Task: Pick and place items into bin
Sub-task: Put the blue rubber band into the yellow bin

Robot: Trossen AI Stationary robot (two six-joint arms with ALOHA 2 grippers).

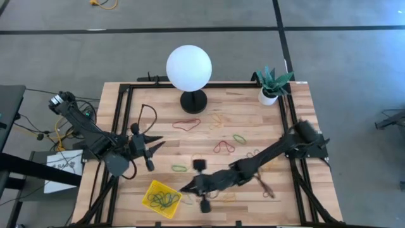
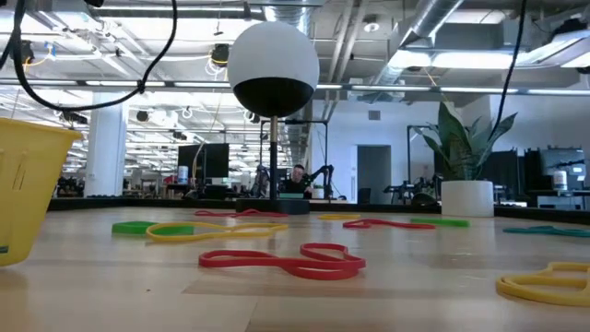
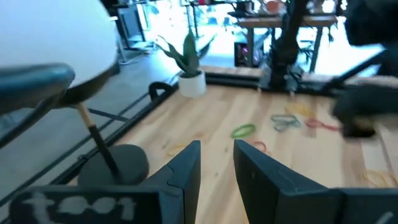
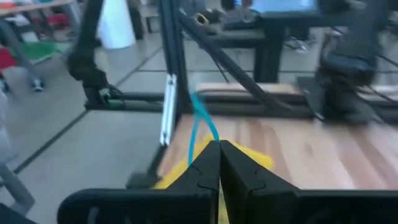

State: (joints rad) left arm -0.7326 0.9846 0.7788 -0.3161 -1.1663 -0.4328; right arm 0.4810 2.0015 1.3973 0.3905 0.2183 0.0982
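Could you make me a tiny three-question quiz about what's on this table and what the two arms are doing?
1. True or false: the yellow bin already holds some bands.
2. Which fingers are pinched shut on a thin blue band? A) left gripper B) right gripper
3. Fill in: the white globe lamp stands at the table's far edge, and to its right, near the corner, is a small potted ____.

Key
1. True: a tangle of green bands lies inside it.
2. B: the right wrist view shows its fingers together with the band rising between them, close to the bin; the left fingers stand apart and empty.
3. plant.
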